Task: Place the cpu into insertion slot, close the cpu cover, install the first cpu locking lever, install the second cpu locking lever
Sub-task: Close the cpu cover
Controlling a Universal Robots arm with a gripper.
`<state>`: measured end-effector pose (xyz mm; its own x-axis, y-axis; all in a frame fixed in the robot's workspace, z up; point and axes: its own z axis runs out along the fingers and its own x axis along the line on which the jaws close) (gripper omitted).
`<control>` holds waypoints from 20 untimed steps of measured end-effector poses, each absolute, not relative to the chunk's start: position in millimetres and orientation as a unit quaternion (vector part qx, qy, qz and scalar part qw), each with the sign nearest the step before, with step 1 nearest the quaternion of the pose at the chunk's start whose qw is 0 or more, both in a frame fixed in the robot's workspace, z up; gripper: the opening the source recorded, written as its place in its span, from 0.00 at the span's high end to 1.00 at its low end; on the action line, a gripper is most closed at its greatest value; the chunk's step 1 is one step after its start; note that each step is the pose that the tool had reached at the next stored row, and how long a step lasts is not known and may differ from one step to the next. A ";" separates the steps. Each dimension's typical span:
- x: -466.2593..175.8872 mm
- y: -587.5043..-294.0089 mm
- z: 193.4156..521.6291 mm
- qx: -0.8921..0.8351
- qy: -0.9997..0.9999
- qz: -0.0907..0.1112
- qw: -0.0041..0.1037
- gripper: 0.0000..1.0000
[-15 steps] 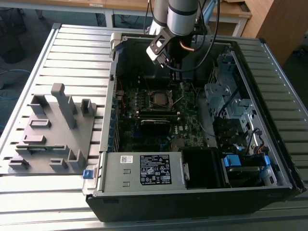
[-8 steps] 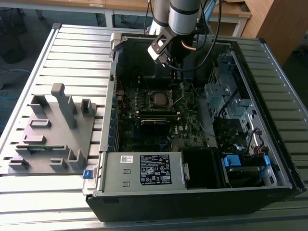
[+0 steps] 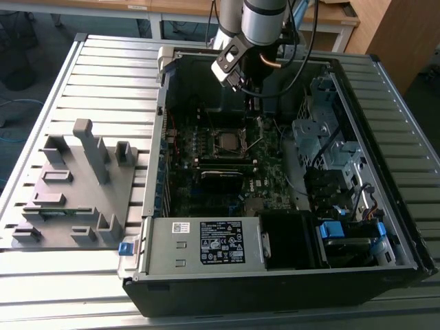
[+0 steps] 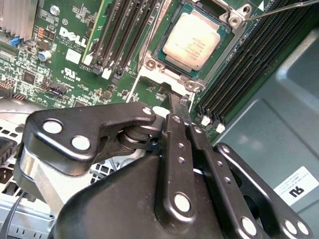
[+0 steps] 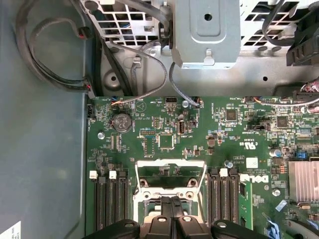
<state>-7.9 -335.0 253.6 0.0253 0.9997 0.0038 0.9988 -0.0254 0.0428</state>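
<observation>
The cpu lies flat in the insertion slot, its dull silver top showing. The slot also shows in the exterior view as a small square on the green board. The cpu cover stands swung open, and the board is visible through its window. In the second wrist view it is a pale strip at the socket's edge. My gripper is shut, fingertips together with nothing between them, right at the cover's edge. In the exterior view the gripper hangs inside the case just behind the socket. A thin locking lever juts out beside the socket.
Long black memory slots flank the socket on both sides. A metal drive cage and cables fill the case at the exterior view's right. A heatsink sits on the board. A grey fixture plate lies on the table outside the case.
</observation>
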 end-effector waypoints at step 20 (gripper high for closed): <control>8.2 -334.9 254.2 0.716 0.698 0.015 0.013 0.90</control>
<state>8.2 -334.9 254.2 0.0257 0.9997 0.0035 0.9989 -0.0258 0.0386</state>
